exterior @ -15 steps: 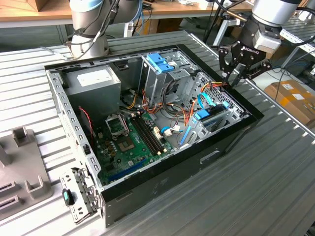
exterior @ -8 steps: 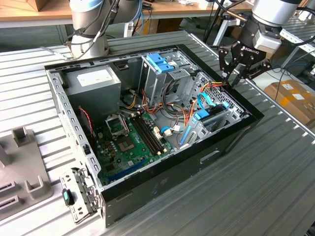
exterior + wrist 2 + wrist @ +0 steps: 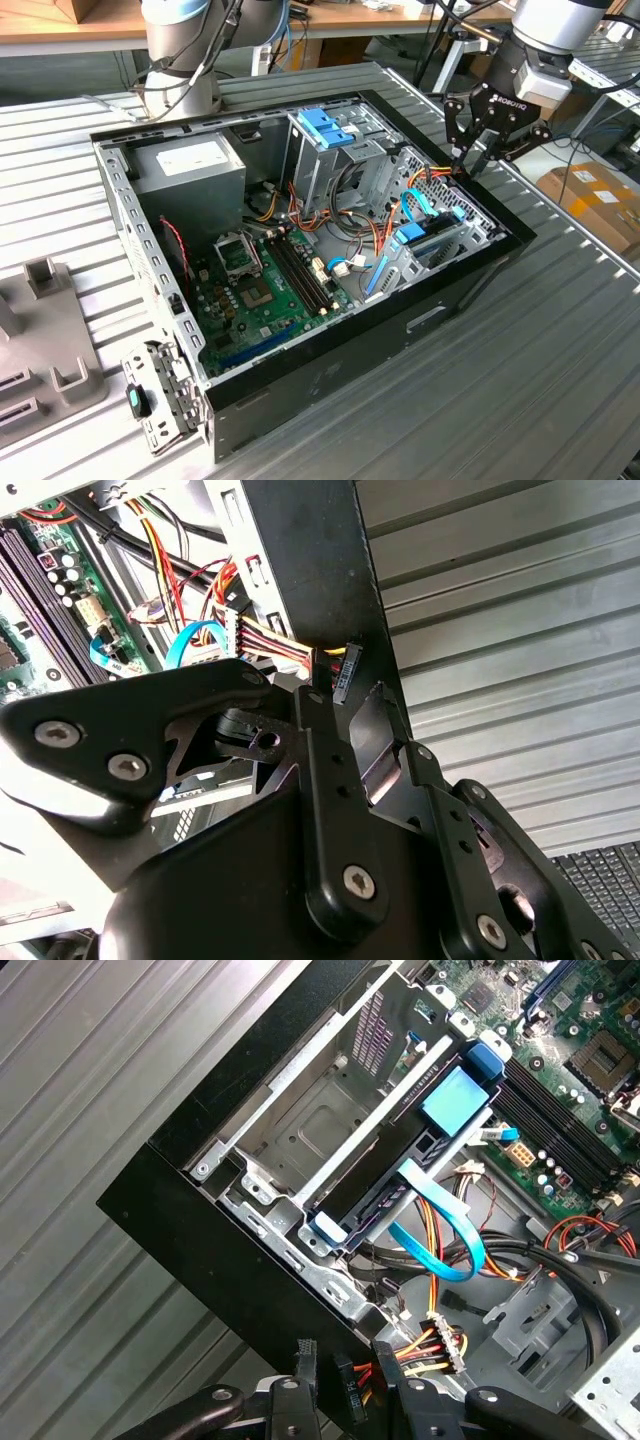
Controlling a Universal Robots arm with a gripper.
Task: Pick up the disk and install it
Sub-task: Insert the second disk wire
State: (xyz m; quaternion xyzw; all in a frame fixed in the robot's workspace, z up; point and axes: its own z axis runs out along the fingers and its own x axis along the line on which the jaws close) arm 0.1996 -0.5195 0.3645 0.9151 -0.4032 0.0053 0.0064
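Observation:
The disk (image 3: pixel 438 240) is a dark flat drive with bright blue side rails. It lies in the drive bay at the open computer case's corner, on the exterior view's right. In the first wrist view the disk (image 3: pixel 395 1175) sits between the bay's metal rails, with a blue ribbon cable (image 3: pixel 445 1240) curving off its end. My gripper (image 3: pixel 467 163) hangs over the case's black rim just beyond the bay. It is part open over a black power connector (image 3: pixel 337 670) with yellow, red and black wires, seen in both wrist views (image 3: pixel 346 1388).
The case (image 3: pixel 470 275) lies open on a ribbed metal table, with the motherboard (image 3: pixel 260 290) inside. A tall metal cage with a blue bracket (image 3: pixel 325 125) stands mid-case beside a grey power supply (image 3: pixel 190 165). Grey fixtures (image 3: pixel 40 350) lie on the left and a cardboard box (image 3: pixel 600 200) on the right.

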